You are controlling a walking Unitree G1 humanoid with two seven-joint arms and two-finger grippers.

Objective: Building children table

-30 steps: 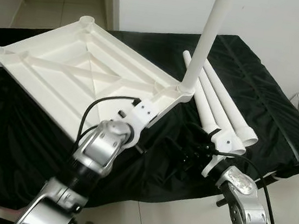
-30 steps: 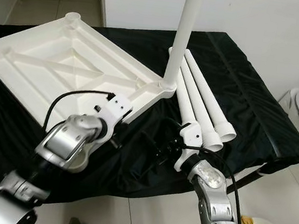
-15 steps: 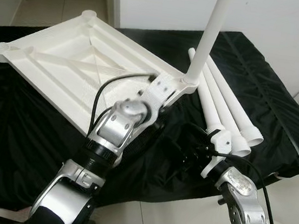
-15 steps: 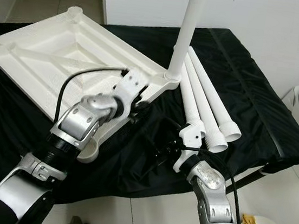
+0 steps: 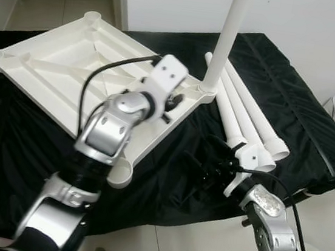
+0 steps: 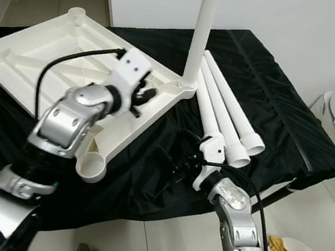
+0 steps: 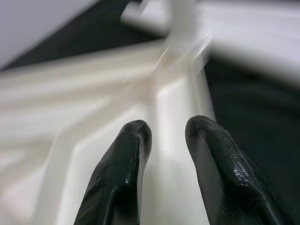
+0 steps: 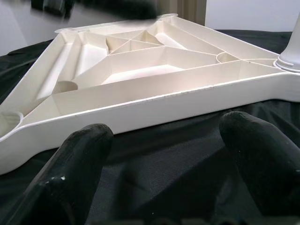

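In the left eye view the white tabletop (image 5: 69,77) lies underside up on the black cloth (image 5: 24,144), one leg (image 5: 226,38) standing in its corner socket and three loose legs (image 5: 247,120) just beside it; the left gripper (image 5: 171,103) hovers over the rim, the right gripper (image 5: 202,166) low over the cloth. The left wrist view shows narrow, empty fingers (image 7: 124,183); the right wrist view shows them wide apart, empty. Leg-fitting seems under way; next, probably, grasping a loose leg.
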